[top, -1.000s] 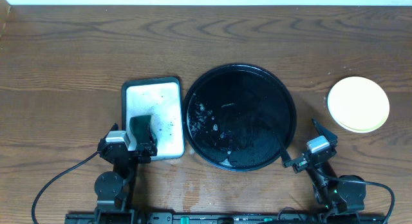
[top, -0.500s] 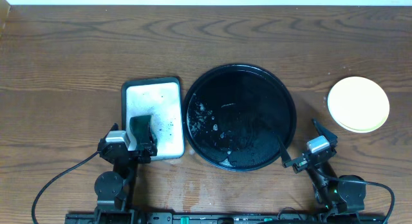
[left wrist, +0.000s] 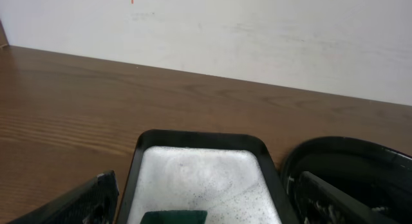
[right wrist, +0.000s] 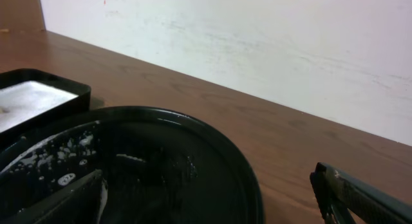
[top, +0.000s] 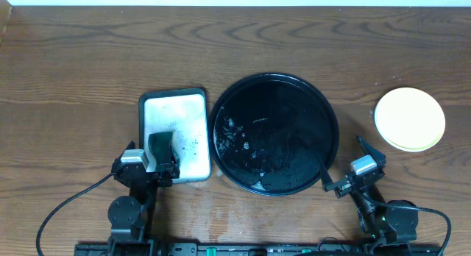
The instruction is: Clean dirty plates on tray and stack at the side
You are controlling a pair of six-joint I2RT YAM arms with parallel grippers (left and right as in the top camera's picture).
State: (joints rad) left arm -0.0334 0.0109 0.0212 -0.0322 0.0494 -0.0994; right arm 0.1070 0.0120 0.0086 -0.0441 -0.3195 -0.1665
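The round black tray (top: pixel 274 133) sits mid-table with no plates on it, only white foam flecks. It also shows in the right wrist view (right wrist: pixel 193 159) and at the right of the left wrist view (left wrist: pixel 347 159). The plates (top: pixel 410 118) stand stacked at the right side, pale yellow on top; the lower ones are hidden. My left gripper (top: pixel 151 166) is open at the near end of the small tray, with nothing between its fingers. My right gripper (top: pixel 346 168) is open and empty, over the black tray's near right rim.
A small rectangular dark-rimmed tray (top: pixel 174 109) with foamy white inside lies left of the black tray, also in the left wrist view (left wrist: pixel 199 176). A dark green sponge (top: pixel 160 144) lies in its near end, below the left fingers. A white wall bounds the far side.
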